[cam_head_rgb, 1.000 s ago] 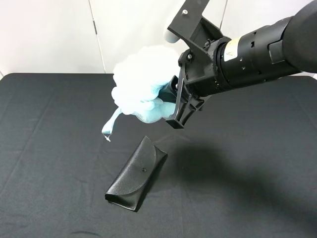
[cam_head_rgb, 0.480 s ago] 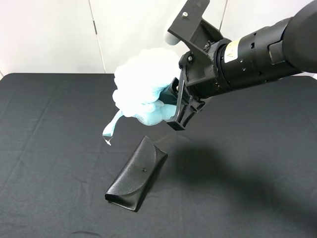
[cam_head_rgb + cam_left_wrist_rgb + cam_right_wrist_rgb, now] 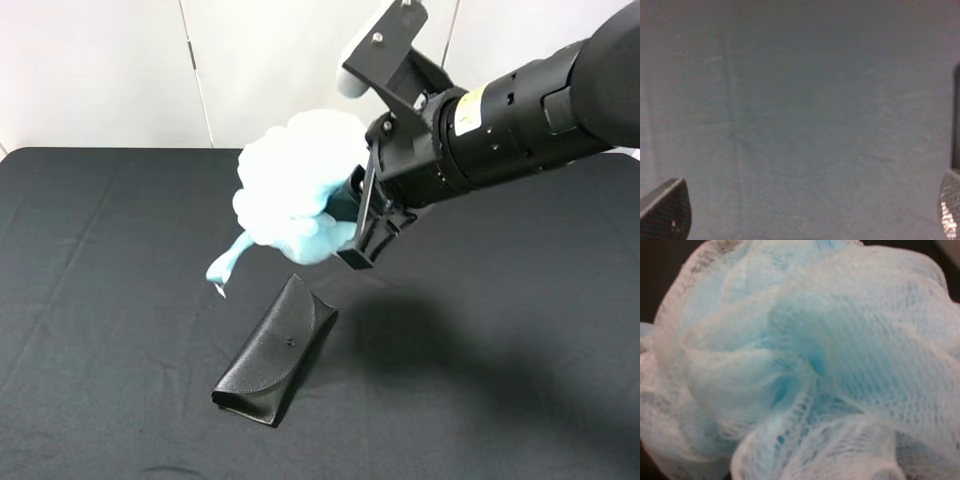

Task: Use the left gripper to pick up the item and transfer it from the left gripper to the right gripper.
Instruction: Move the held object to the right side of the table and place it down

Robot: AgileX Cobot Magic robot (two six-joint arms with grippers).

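Grip first: the right gripper [image 3: 350, 215], a black claw on a thick black arm with a yellow label band, is closed on the fluffy ball of light-blue and white mesh [image 3: 295, 185] and carries it in the air, well above the black cloth surface [image 3: 100, 260]. Only its lower finger shows beside the ball; the other is hidden behind the mesh. In the right wrist view the ball [image 3: 800, 360] fills the picture, its folds bunched close to the lens. A pale blue ribbon loop [image 3: 226, 266] hangs free from its underside. Below, a flat black glasses case [image 3: 275, 355] lies on the surface, apart from the ball and the ribbon.

The left gripper [image 3: 807, 210] is spread wide and holds nothing; its wrist view shows only two fingertips [image 3: 667, 210] far apart over blurred cloth, and the high view does not show it at all.

The ball looks very light, soft and springy, so it should compress under the fingers rather than slip or break. A hold deep in its gathered core seems safest; outer ruffles would likely pull loose, and the ribbon could snag.
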